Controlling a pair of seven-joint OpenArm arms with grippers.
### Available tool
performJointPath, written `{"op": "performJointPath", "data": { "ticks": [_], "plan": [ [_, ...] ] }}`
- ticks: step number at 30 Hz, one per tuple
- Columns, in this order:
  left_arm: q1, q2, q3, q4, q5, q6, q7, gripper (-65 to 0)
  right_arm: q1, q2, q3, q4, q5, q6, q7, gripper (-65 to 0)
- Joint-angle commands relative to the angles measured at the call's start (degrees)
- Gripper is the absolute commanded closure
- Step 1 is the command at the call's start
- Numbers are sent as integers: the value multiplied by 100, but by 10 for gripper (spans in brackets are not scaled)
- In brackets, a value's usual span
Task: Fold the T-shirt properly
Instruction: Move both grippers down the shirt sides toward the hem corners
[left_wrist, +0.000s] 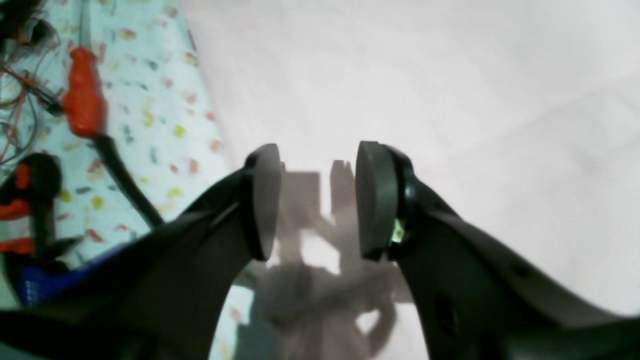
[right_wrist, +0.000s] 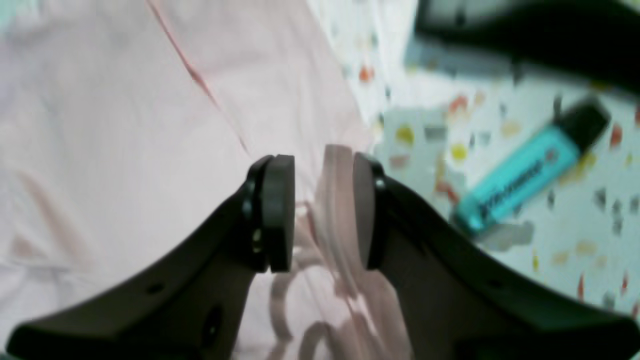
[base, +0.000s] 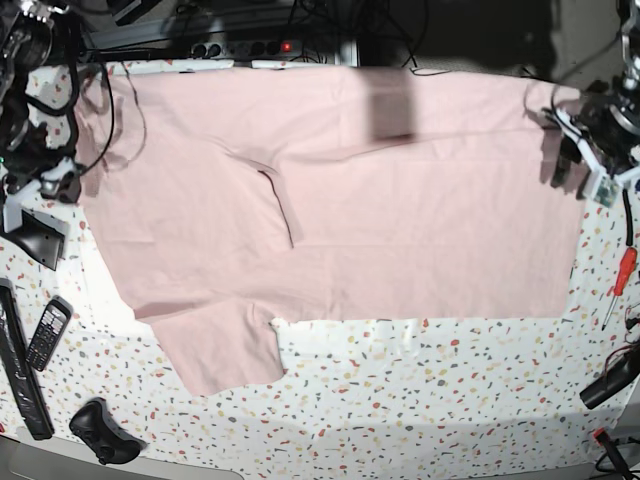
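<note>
T-shirt (base: 400, 230) lies spread flat across the speckled table (base: 420, 400), one sleeve toward 7 o'clock. My left gripper (left_wrist: 315, 200) hangs open over its 3 o'clock edge, nothing held. My right gripper (right_wrist: 322, 210) stands parted, nothing between the pads.

The left gripper (left_wrist: 317, 200) has two black curved arms, each ending in a flat, rounded grey pad (left_wrist: 376, 200) set on a black backing. A small shiny yellow-green fitting sits behind the pad at 3 o'clock, and round holes dot that arm. The right gripper (right_wrist: 320, 210) is the same build: black arms with small holes and oval grey pads (right_wrist: 278, 212). From the base view both arms look dark, the left one carrying white parts and black cables.
</note>
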Motion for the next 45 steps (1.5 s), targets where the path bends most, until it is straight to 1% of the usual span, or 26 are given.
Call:
{"op": "performJointPath", "data": {
  "ticks": [1,4,5,8,10,13,16,18,22,25,26,28,29,32,35,37,41,43,45],
  "plan": [
    [-269,-98,-55,-79,-175,28,-142,-242,111,103,-50,105,57,37,146,-196],
    [-1021,-76,-55,-776,-509,22,-144,-242,286,101,-376,94,50,37,275,-196],
    [-1283,-61,-55,-1036,-520,0,-142,-241,358,98,-505,92,31,37,297,-196],
    [-2028,-37,-52,-1851,-518,-225,-144,-241,612,98,-898,92,4,35,247,-196],
    [-2529,-33,-52,-2465,-514,-269,-146,-241,741,94,-1143,90,-24,37,214,-196],
    [-3263,-33,-52,-3521,-518,-326,-190,-241,885,37,-1440,79,-348,35,223,-196],
    [-3910,-35,-13,-4649,-516,-494,-483,-241,925,-20,-1613,63,-599,35,328,-196],
    [-4280,-33,107,-5370,-511,-531,-717,-241,925,-46,-1633,22,-586,28,393,-195],
    [-4955,-31,719,-6620,-433,-595,-1300,-242,925,-39,-1633,-166,-577,31,400,-195],
    [-5394,0,1250,-7278,-433,-590,-1628,-242,922,-42,-1633,-315,-577,31,391,-195],
    [-5521,28,1386,-7444,-433,-566,-1672,-242,922,-42,-1633,-341,-575,31,378,-195],
    [-5751,103,1574,-7707,-426,-280,-1716,-242,922,-42,-1633,-369,-575,31,358,-195],
    [-5842,153,1628,-7820,-323,-151,-1790,-242,922,-42,-1633,-369,-575,31,319,-195],
    [-6039,341,1644,-8124,173,44,-2024,-241,922,-39,-1631,-369,-577,31,181,-195],
    [-6127,518,1644,-8358,396,448,-2157,-241,922,-39,-1631,-369,-575,31,24,-195],
    [-6135,588,1644,-8470,507,470,-2221,-241,922,-39,-1631,-369,-575,31,-76,-195],
    [-6129,675,1644,-8752,516,466,-2203,-234,925,-37,-1631,-369,-573,31,-94,-195],
    [-6105,702,1644,-8826,498,433,-2127,-187,927,-33,-1631,-369,-573,31,-52,-195],
    [-6076,699,1644,-8826,470,343,-2120,-104,929,-20,-1628,-369,-573,31,173,-195]
  ]
}}
